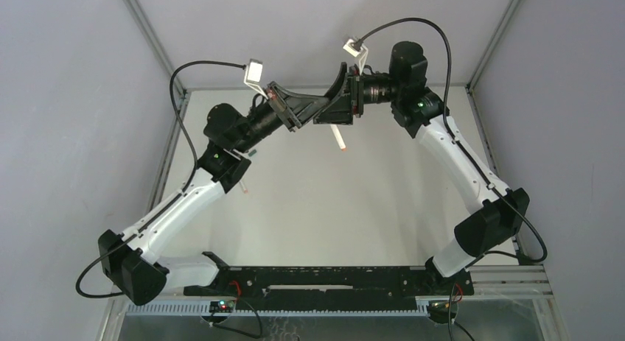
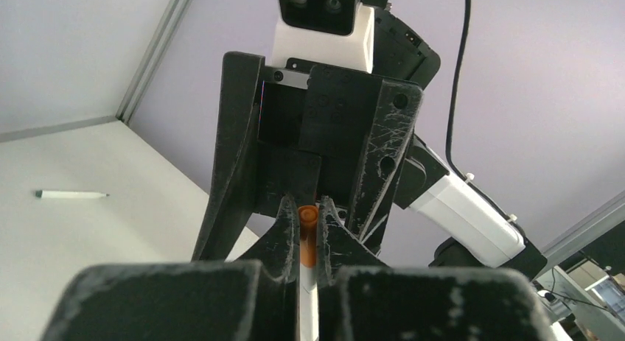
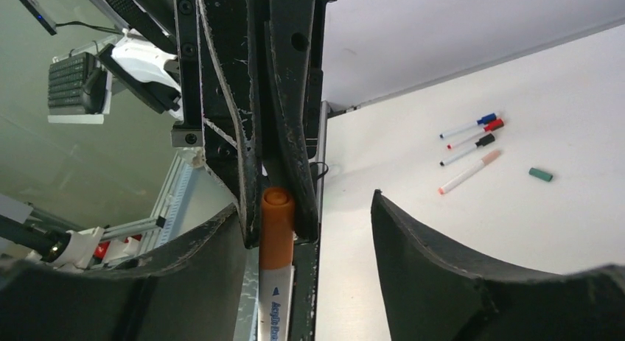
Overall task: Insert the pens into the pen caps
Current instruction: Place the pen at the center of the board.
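High over the far middle of the table the two grippers meet. My left gripper [image 2: 309,234] [image 1: 313,105] is shut on a white pen [image 3: 278,300] that wears an orange cap [image 3: 277,227] [image 2: 308,230]. The barrel [image 1: 340,137] hangs down below the grippers. My right gripper [image 3: 309,216] [image 1: 333,113] is open. Its left finger lies beside the capped end and its right finger stands well apart. Several capped pens [image 3: 472,146] lie side by side on the table, in blue, red, black and pinkish. A loose green cap [image 3: 540,174] [image 1: 253,154] lies near them. An uncapped pen with a green end [image 2: 72,195] lies alone.
Most of the group of pens is hidden under the left arm [image 1: 221,146] in the top view, where only one end [image 1: 243,188] shows. Metal frame posts [image 1: 151,39] stand at the table's far corners. A black rail [image 1: 332,278] runs along the near edge.
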Motion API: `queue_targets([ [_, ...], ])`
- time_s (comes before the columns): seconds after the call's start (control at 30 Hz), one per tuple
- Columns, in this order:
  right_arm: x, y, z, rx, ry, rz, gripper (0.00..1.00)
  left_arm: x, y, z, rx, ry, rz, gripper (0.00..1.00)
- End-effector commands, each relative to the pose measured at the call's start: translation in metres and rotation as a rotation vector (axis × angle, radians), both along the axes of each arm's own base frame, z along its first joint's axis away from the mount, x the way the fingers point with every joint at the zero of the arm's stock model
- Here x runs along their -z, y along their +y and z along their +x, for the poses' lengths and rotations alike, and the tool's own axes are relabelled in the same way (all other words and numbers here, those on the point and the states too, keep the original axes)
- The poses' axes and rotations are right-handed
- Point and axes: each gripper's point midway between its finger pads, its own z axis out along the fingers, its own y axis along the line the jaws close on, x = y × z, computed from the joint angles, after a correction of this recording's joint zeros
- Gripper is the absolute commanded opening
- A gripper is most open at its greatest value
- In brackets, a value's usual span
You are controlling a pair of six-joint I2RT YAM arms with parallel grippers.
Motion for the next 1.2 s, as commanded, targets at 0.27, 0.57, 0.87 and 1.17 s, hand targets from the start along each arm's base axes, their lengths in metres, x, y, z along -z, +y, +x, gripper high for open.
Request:
queue_targets([
  [0.27,0.02,-0.012,-0.023,0.044,-0.099,-0.042,0.78,0.114,0.012,0.016,-0.01,0.272,0.124,0.0],
  [0.57,0.085,-0.036,-0.013,0.099,-0.052,-0.154,0.8,0.148,0.039,0.03,-0.091,0.28,0.124,0.0],
  [0.87,0.133,-0.079,-0.005,0.189,-0.073,-0.275,0.8,0.261,0.113,0.058,-0.345,0.452,0.359,0.0],
  [1.17,0.176,-0.108,-0.005,0.277,-0.051,-0.381,0.8,0.352,0.241,0.089,-0.727,0.781,0.643,0.0],
])
